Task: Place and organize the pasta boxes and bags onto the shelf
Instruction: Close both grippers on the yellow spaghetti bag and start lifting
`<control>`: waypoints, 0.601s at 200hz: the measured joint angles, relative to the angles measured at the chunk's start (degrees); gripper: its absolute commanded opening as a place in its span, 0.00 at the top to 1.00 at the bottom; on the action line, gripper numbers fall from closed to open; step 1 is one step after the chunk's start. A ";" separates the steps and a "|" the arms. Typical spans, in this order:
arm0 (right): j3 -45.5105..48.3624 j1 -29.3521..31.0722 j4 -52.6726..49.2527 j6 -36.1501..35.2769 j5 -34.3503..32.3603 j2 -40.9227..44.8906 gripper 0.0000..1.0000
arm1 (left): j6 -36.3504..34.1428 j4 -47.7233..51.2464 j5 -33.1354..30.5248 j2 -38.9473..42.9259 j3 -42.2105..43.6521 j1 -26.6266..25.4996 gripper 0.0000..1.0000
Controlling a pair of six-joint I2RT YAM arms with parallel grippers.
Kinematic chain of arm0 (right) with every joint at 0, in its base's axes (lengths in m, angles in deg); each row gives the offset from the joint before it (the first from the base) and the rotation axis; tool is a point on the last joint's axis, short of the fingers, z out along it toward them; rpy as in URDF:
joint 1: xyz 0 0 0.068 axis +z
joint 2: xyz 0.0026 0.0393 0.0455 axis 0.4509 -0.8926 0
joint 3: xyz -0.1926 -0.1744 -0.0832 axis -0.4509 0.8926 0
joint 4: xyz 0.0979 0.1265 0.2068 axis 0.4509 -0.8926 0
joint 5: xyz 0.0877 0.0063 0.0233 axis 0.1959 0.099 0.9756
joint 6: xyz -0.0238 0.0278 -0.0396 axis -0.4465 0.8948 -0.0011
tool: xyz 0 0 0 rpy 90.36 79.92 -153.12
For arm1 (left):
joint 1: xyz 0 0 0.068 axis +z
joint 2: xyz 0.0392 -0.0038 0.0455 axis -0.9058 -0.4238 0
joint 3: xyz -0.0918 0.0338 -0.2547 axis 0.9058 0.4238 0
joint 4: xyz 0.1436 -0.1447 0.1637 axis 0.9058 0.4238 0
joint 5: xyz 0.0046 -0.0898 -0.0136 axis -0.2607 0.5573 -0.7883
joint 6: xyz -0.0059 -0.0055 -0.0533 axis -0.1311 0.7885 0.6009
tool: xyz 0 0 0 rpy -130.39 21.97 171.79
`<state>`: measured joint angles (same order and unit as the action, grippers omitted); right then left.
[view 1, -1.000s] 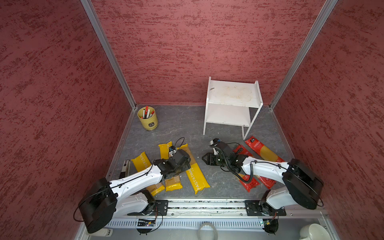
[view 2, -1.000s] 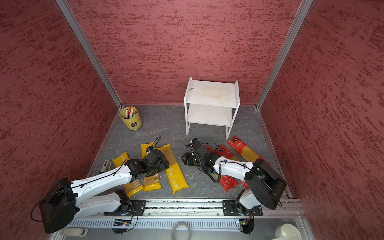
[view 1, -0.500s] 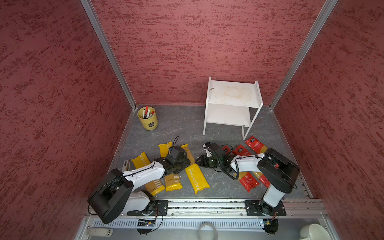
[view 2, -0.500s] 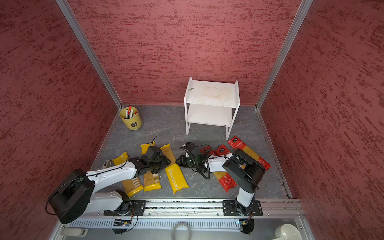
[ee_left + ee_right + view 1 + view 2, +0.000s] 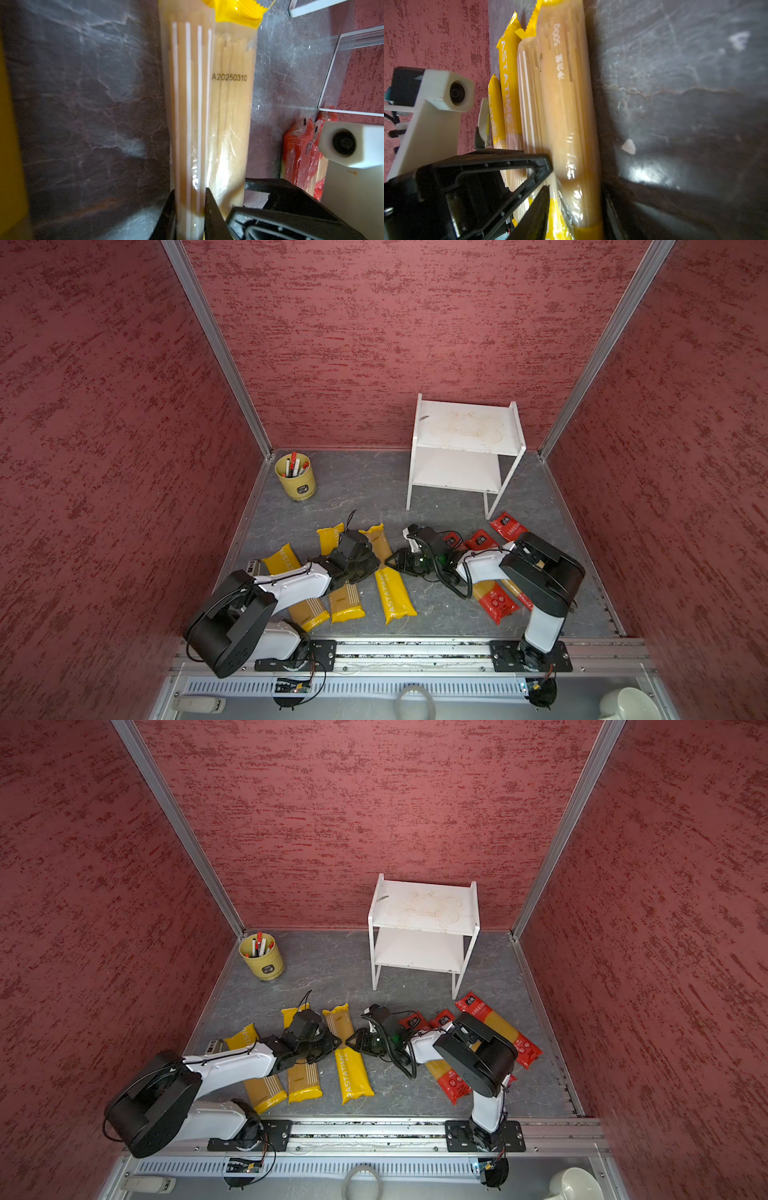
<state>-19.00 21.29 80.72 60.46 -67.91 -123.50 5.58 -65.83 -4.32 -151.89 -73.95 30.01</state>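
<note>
Here, in the lower middle of both top views, we see the left gripper [image 5: 369,562] clenched on the rightmost yellow pack [image 5: 394,598], which lies on the grey floor [image 5: 365,497]. In the left wrist view its black fingers [image 5: 212,215] pinch the striped tan edge of that pack between them. The right gripper [image 5: 394,563] extends in from the right of the frame and meets the same pack from its other side. In the right wrist view its fingers [image 5: 529,161] stand parted with their tips against the pack's clear wrap, and we cannot tell whether they grip it or only touch it. Left of this pack, the middle yellow pack [image 5: 345,602] and the leftmost yellow pack [image 5: 282,562] lie side by side, both partly under the left arm. At centre right, the three red packs [image 5: 500,1029] lie close together on the floor, two of them partly covered by the right arm. The shelf [image 5: 465,429] stands at the upper right of the floor against the back wall, well apart from the yellow packs and near the top ends of the red ones. A yellow-green pen cup [image 5: 296,480] sits in the back left corner.
</note>
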 measured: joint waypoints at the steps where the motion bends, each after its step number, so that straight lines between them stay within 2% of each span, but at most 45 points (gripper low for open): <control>1: -0.02 0.00 0.09 0.02 0.00 -0.04 0.59 | 0.02 -0.04 0.00 0.00 0.00 0.00 0.81; 51: -0.20 -0.28 3.17 1.84 -0.35 -1.49 0.75 | 0.20 -1.97 1.75 -0.04 0.66 1.66 0.76; 76: 0.24 -0.15 4.76 2.21 -0.55 -1.46 0.83 | 0.59 -2.10 2.97 0.90 1.29 3.21 0.68; 120: 0.48 0.15 4.94 2.05 -1.49 -0.24 0.88 | -0.55 1.77 5.33 6.78 1.46 6.78 0.53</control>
<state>-18.51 21.45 85.66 62.52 -69.40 -123.74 5.03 -64.06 1.02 -145.11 -72.48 36.79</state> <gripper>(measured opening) 0.157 0.440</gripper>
